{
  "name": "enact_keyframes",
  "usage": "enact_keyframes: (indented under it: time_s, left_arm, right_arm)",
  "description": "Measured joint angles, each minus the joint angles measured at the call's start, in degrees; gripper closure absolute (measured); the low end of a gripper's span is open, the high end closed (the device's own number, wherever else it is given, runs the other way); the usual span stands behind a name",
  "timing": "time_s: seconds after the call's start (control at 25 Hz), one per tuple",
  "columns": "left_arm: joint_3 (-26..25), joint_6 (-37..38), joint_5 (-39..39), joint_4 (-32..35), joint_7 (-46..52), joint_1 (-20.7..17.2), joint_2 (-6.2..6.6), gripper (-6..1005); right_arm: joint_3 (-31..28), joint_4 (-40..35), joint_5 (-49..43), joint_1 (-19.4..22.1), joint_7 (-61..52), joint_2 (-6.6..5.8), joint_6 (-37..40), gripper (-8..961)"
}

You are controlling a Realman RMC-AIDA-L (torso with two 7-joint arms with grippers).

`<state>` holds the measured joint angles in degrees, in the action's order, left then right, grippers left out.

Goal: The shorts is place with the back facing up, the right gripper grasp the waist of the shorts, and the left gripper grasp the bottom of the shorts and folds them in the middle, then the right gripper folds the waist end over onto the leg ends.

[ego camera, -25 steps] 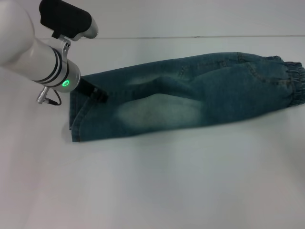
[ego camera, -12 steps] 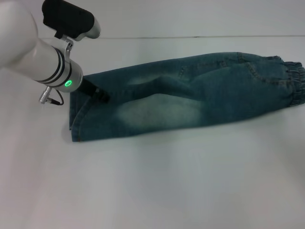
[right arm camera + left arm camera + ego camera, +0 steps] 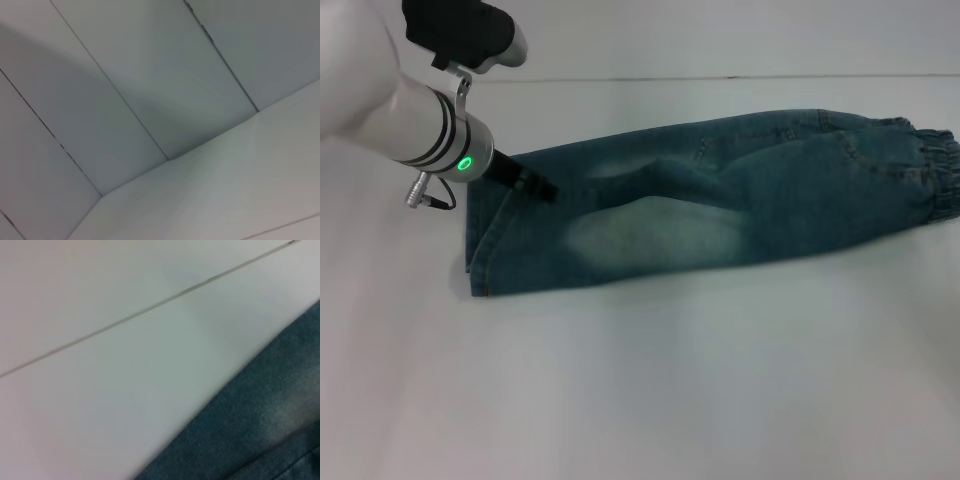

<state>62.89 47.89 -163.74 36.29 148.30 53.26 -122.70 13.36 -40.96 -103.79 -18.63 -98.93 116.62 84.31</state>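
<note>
The shorts [image 3: 720,205] lie folded lengthwise on the white table, a long blue denim strip with pale faded patches. The waist of the shorts [image 3: 940,170], a ruched elastic band, is at the far right. The bottom of the shorts [image 3: 478,250], with its flat leg ends, is at the left. My left gripper [image 3: 538,188], black on a silver wrist with a green light, points down at the denim just inside the leg ends. The left wrist view shows an edge of the shorts [image 3: 260,435] against the table. The right gripper is out of view.
The white table [image 3: 650,380] spreads wide in front of the shorts and to their left. A thin seam line [image 3: 720,77] runs across the back of the table. The right wrist view shows only pale wall panels [image 3: 150,100].
My left arm has drawn slightly up and back, its black tip shifting a little toward the far side of the shorts. The shorts lie unchanged.
</note>
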Motion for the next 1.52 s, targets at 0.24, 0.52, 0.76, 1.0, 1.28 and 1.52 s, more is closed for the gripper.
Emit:
enact_keyframes:
  time_s: [0.24, 0.52, 0.76, 1.0, 1.28, 1.52]
  left_arm:
    - [0.12, -0.53, -0.03, -0.91, 0.03, 0.0, 0.06, 343]
    - [0.1, -1.42, -0.09, -0.98, 0.18, -0.23, 0.16, 342]
    - [0.15, -2.52, -0.1, -4.35, 0.32, 1.37, 0.79, 349]
    - [0.3, -3.3, -0.09, -6.57, 0.33, 2.13, 1.13, 356]
    - [1.06, -3.61, -0.09, -6.65, 0.32, 2.25, 0.97, 365]
    - [3.76, -3.46, -0.09, -6.55, 0.32, 2.38, 0.61, 372]
  right_arm:
    - [0.0, 0.0, 0.0, 0.06, -0.1, 0.0, -0.01, 11]
    - [0.0, 0.01, -0.01, 0.09, -0.12, 0.01, -0.02, 11]
    - [0.0, 0.01, -0.01, 0.09, -0.12, 0.01, 0.39, 11]
    - [0.0, -0.02, -0.01, -0.01, -0.12, 0.01, 0.69, 11]
    - [0.0, -0.16, -0.01, -0.09, -0.12, 0.01, 1.0, 11]
    - [0.0, -0.25, -0.01, -0.09, -0.12, 0.01, 1.04, 11]
